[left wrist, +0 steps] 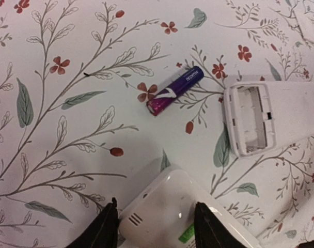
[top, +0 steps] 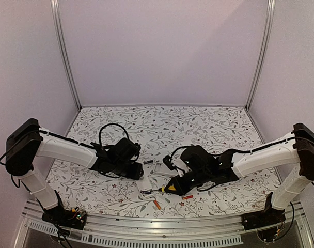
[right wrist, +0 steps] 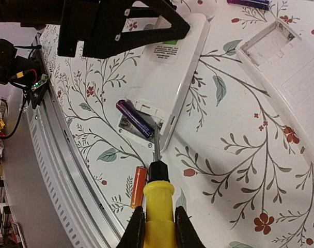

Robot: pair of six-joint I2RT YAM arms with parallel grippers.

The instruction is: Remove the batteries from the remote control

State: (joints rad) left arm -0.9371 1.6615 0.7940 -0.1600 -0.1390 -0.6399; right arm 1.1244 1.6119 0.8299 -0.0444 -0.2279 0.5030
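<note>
Right wrist view: at centre frame a dark purple battery (right wrist: 135, 118) lies askew in the open bay of the white remote control (right wrist: 172, 67), with the tip of a yellow-handled screwdriver (right wrist: 158, 206) set against its lower end. The right gripper (right wrist: 158, 214), at the bottom edge, is closed tight around the tool's handle. The left gripper (left wrist: 156, 209) straddles the remote's far end at the top of the frame, its jaws roughly half spread and apparently pressed against both sides to steady the casing. A red-orange battery (right wrist: 138, 187) lies loose on the flowered table (top: 198, 124), just left of the screwdriver shaft. In the left wrist view a second purple cell (left wrist: 175, 90) rests free at upper centre, beside a second remote (left wrist: 281, 113) at right whose bay stands empty. From above, another red-orange cell (top: 187, 197) shows near the lower middle of the frame. The seated battery looks light, rigid and smooth-skinned, likely to roll or skid once freed. Levering at an end, then pinching across the middle of the barrel, seems the surest hold.
</note>
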